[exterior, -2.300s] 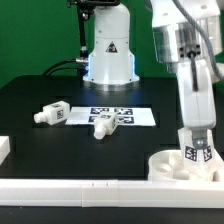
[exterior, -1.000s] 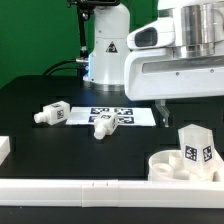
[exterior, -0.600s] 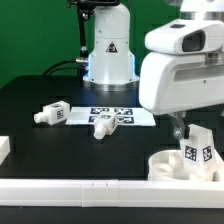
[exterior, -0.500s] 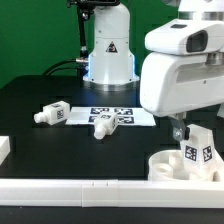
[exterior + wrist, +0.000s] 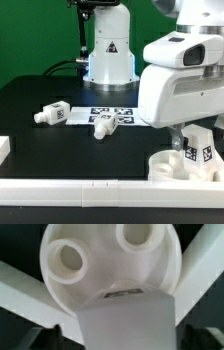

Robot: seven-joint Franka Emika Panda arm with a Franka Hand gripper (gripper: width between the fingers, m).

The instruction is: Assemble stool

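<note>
The round white seat (image 5: 166, 166) lies at the front on the exterior view's right. One white tagged leg (image 5: 201, 150) stands upright in it. My gripper (image 5: 197, 136) hangs low over that leg, with a finger on each side of it and a small gap showing, so it is open. In the wrist view the leg (image 5: 125, 314) fills the space between my gripper's (image 5: 125, 341) dark fingers, and the seat (image 5: 100, 274) with two round holes lies beyond it. Two more legs (image 5: 50, 114) (image 5: 103, 124) lie on the black table.
The marker board (image 5: 128, 113) lies mid-table, with one loose leg resting on its edge. A long white rail (image 5: 70, 190) runs along the front edge, and a white block (image 5: 4, 148) sits at the exterior view's left. The arm's base (image 5: 108, 55) stands at the back.
My gripper let go of the standing leg, rose and turned above it, then came back down around it. The leg, the seat and the loose legs have not moved.
</note>
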